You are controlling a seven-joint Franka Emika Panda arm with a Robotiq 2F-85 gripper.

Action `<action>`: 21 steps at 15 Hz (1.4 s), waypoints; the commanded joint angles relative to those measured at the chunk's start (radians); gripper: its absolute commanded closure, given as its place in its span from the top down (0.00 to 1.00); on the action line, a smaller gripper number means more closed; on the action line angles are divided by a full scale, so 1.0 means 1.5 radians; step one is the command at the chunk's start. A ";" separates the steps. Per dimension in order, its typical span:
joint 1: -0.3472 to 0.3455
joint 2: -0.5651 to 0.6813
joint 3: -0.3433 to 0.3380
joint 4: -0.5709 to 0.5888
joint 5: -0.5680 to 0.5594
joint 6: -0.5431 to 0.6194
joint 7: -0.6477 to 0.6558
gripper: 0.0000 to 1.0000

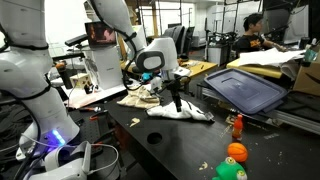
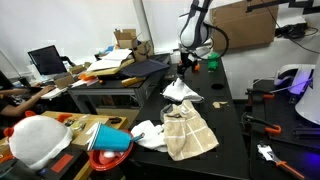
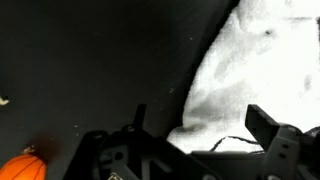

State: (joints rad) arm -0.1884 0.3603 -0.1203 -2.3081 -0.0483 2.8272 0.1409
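The gripper (image 1: 176, 98) hangs with its jaws wide and empty, just above the white cloth (image 1: 185, 113). This cloth lies crumpled on the black table (image 1: 150, 150), and a small orange pumpkin (image 1: 236, 152) sits at the near right.

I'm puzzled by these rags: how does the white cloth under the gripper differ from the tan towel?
The white cloth is bunched; the tan towel is spread flatter. The cloth looks smaller than the towel. The cloth lies under the open gripper; the towel lies apart. Both rest on the black table.
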 commanded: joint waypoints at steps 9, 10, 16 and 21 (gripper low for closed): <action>0.144 0.087 -0.134 0.111 -0.307 -0.028 -0.062 1.00; 0.133 0.089 -0.120 0.118 -0.309 -0.032 -0.093 1.00; 0.006 0.084 0.010 0.146 -0.218 -0.084 -0.369 1.00; -0.076 0.100 0.077 0.199 -0.128 -0.212 -0.559 1.00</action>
State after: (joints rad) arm -0.2630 0.4959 -0.0353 -2.0674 -0.2868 2.6187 -0.5774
